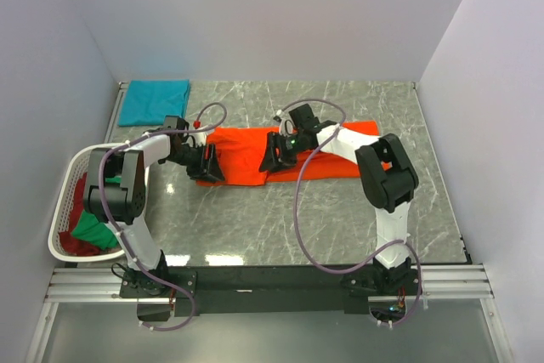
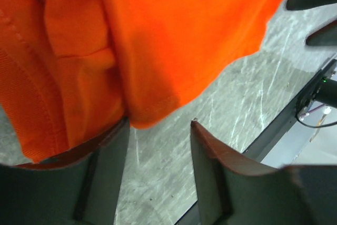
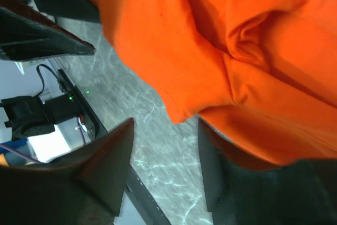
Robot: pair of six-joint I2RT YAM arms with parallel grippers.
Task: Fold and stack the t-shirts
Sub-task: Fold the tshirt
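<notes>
Bolted to the black rail (image 1: 272,278), both arms reach over the marble table (image 1: 255,227). A white basket (image 1: 61,210) at left holds a green shirt (image 1: 93,231) and a dark red shirt (image 1: 78,195); a teal shirt (image 1: 153,101) lies folded far left. The orange shirt (image 1: 246,155) lies mid-table. The left gripper (image 1: 208,167) and right gripper (image 1: 276,157) sit at its near edge, jaws apart, cloth brushing one finger of each, nothing clamped.

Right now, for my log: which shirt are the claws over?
The orange shirt, under left claw and right claw. The teal shirt lies at the far left corner; the green shirt and dark red shirt sit in the basket.
</notes>
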